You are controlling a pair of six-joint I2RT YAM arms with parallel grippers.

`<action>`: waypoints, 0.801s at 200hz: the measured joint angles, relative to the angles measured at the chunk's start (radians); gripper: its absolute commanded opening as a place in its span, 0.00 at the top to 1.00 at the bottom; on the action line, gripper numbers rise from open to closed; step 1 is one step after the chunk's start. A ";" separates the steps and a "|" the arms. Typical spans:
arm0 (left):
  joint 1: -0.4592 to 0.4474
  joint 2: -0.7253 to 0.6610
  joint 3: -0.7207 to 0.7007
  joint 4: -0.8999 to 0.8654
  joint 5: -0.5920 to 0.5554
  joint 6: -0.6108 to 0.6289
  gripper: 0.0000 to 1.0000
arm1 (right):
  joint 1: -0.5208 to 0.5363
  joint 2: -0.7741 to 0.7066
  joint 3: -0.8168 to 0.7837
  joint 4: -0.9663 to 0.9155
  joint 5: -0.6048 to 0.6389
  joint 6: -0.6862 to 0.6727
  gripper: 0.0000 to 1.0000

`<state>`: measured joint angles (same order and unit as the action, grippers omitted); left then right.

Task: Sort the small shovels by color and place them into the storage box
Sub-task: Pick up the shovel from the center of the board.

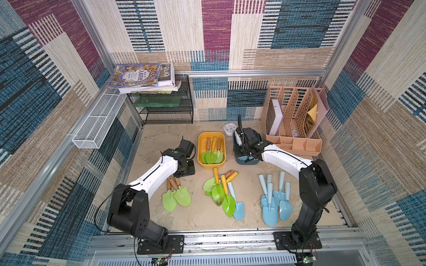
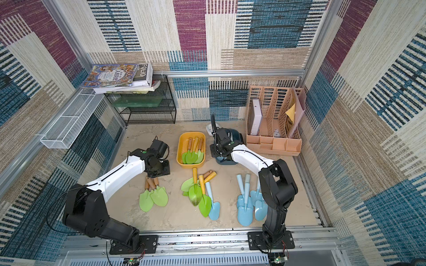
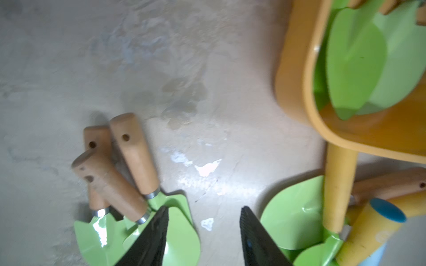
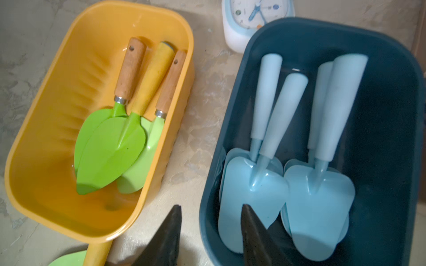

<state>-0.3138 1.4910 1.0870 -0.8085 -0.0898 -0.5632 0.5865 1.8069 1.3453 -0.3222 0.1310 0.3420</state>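
Left pincer (image 3: 204, 208) parted, empty, beside yellow bin (image 3: 295, 69), right pincer (image 4: 211, 205) parted, empty, above blue bin (image 4: 391, 115) beside the yellow bin, loose shovels (image 1: 217, 191) before it.

My left arm (image 1: 158, 170) and right arm (image 1: 285, 159) share white forearm shells, bulky black joints, thin black cables and a green dot by the wrist. Black base plates (image 1: 178, 241) carry screws; my fingers (image 3: 151, 241) are black, pointed, ribbed.
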 measured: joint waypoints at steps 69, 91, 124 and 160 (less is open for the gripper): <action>0.172 -0.093 -0.174 0.011 -0.013 -0.147 0.51 | 0.076 -0.009 -0.063 0.001 0.001 0.043 0.57; 0.207 -0.076 -0.185 0.031 -0.003 -0.167 0.53 | 0.082 -0.009 -0.065 0.001 0.006 0.047 0.57; 0.241 -0.048 -0.193 0.055 0.020 -0.184 0.55 | 0.084 -0.009 -0.065 0.002 0.008 0.048 0.58; 0.243 -0.030 -0.193 0.075 0.037 -0.184 0.57 | 0.085 -0.008 -0.071 0.004 0.011 0.048 0.58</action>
<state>-0.0704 1.4612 0.8940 -0.7338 -0.0528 -0.7475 0.6720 1.7992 1.2747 -0.3183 0.1417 0.3904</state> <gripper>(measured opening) 0.429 0.423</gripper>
